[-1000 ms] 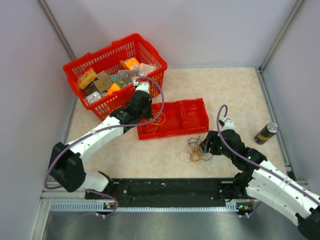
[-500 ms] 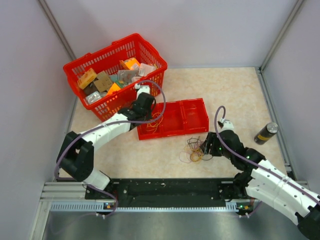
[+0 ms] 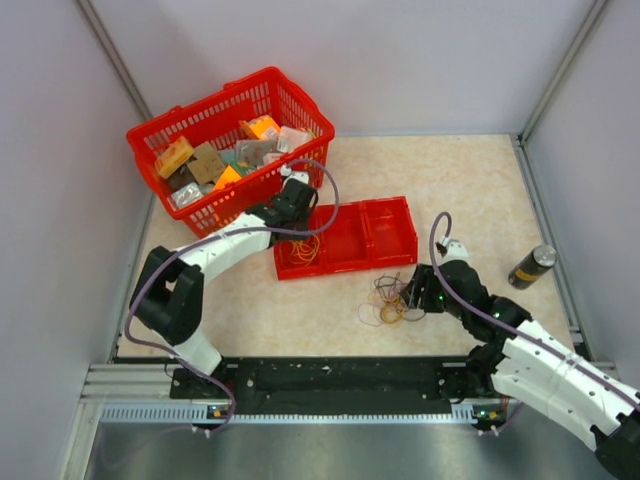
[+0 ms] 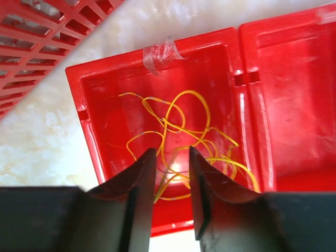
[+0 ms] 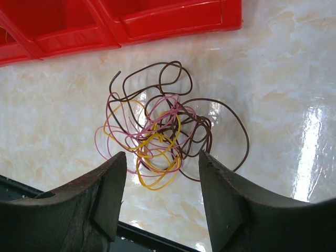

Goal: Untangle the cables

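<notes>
Here, closest to you on the right, the right gripper (image 3: 410, 296) hangs low over the pale marbled surface (image 3: 460, 180) with its jaws spread wide, holding nothing. In the right wrist view the tangled cables (image 5: 157, 142) lie on the surface in the gap between those jaws: dark brown, pink and yellow wires looped through one another, with one long brown loop trailing off toward the right. From above, you see the same bunch (image 3: 392, 303) just in front of the near edge of the red tray (image 3: 385, 225) without touching it. Out to the right, well apart from the bunch, a dark can (image 3: 531, 266) with a yellow band sits near the side wall. Further back, the tray has three compartments, and the yellow cables (image 4: 178, 134) lie in loose curls on the floor of its left one, seen from above at (image 3: 305, 248). A scrap of clear tape (image 4: 160, 52) sticks to that compartment's far rim. The left gripper (image 4: 170, 153) hovers over those yellow cables with its jaws only a narrow way apart, and you can see the wires passing beneath the gap, none of them pinched. Farthest back on the left, the red basket (image 3: 265, 78) stands full of small packets.
</notes>
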